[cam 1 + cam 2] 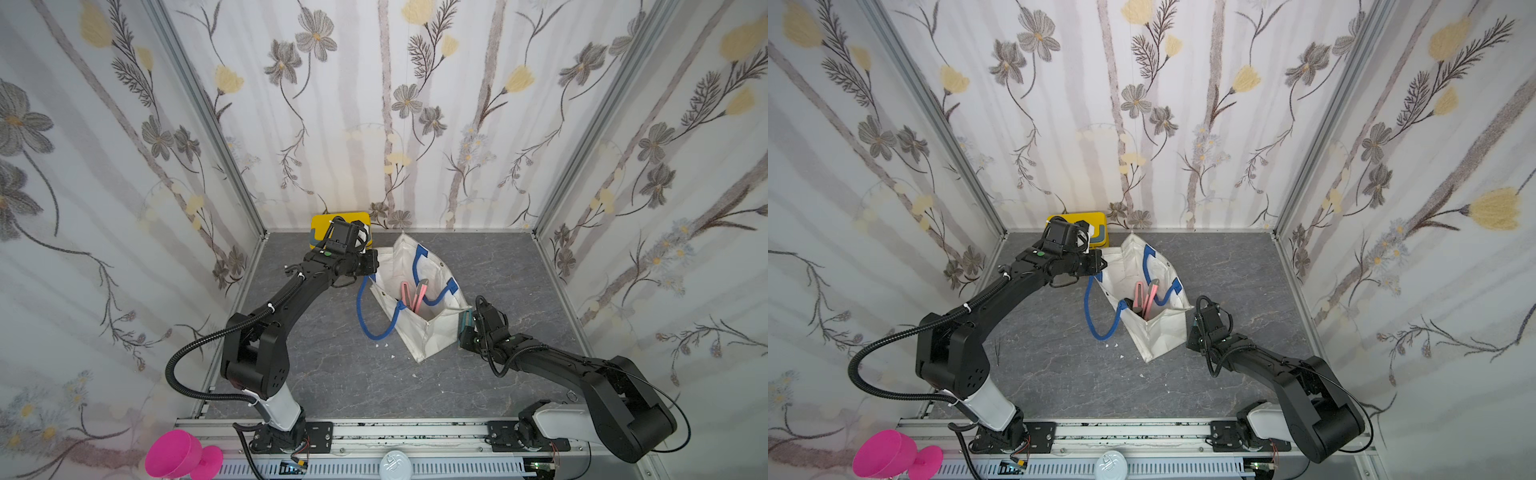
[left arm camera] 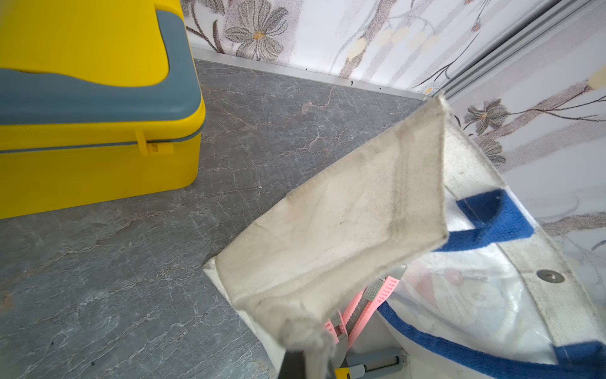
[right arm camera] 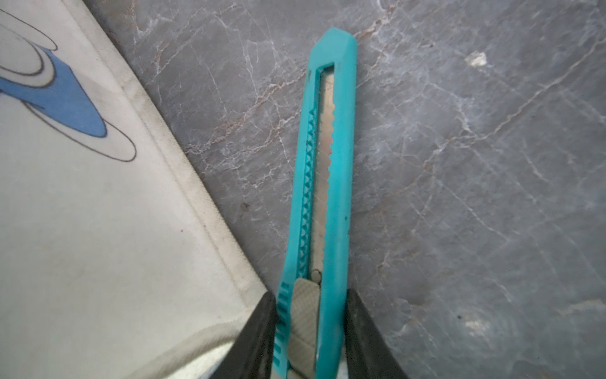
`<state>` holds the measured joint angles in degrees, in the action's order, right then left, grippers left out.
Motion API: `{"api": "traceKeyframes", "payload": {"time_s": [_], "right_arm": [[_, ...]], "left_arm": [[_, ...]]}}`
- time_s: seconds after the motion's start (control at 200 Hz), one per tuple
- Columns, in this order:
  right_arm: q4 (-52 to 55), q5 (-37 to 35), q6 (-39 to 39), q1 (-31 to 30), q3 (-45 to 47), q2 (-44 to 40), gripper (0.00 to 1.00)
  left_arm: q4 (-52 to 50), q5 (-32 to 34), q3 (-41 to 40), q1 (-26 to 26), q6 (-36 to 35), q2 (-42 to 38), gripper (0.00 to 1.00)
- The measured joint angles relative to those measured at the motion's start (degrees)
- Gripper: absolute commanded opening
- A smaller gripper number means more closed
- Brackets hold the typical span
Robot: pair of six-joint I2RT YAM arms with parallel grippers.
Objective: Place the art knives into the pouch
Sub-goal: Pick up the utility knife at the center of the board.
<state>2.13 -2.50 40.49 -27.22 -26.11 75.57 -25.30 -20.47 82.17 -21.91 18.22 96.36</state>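
The right gripper [image 3: 310, 297] is closing on the teal art knife [image 3: 331, 164] just right of the centre-frame pouch [image 1: 432, 332], whose canvas wall stands between knife and opening. The left gripper [image 1: 372, 266] pinches the pouch rim; pink knives [image 1: 417, 296] lie inside, and a yellow box [image 1: 322, 222] sits to the upper left.

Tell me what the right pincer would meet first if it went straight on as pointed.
Likely nothing but grey tabletop: the right pincer, closing on the teal knife, points past the pouch; tilt is unclear.
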Motion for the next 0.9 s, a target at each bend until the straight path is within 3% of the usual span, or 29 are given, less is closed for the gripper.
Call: {"api": "traceKeyframes", "payload": {"time_s": [0.33, 0.485, 0.644, 0.904], "right_arm": [[1.46, -2.12, 0.7, -2.49, -2.29, 2.14, 0.28], [3.5, -2.32, 1.64, -2.78, -2.32, 1.11, 0.16], [8.04, -2.36, 2.6, -2.75, -1.68, -3.56, 0.01], [17.49, -5.81, 3.96, -2.27, -10.23, -16.04, 0.0]], "left_arm": [[-0.07, -0.15, 0.0, 0.0, 0.0, -0.2, 0.0], [-0.09, -0.17, 0.0, 0.0, 0.0, -0.22, 0.0], [-0.11, -0.17, 0.0, 0.0, 0.0, -0.22, 0.0], [-0.24, -0.17, 0.0, 0.0, 0.0, -0.33, 0.0]]}}
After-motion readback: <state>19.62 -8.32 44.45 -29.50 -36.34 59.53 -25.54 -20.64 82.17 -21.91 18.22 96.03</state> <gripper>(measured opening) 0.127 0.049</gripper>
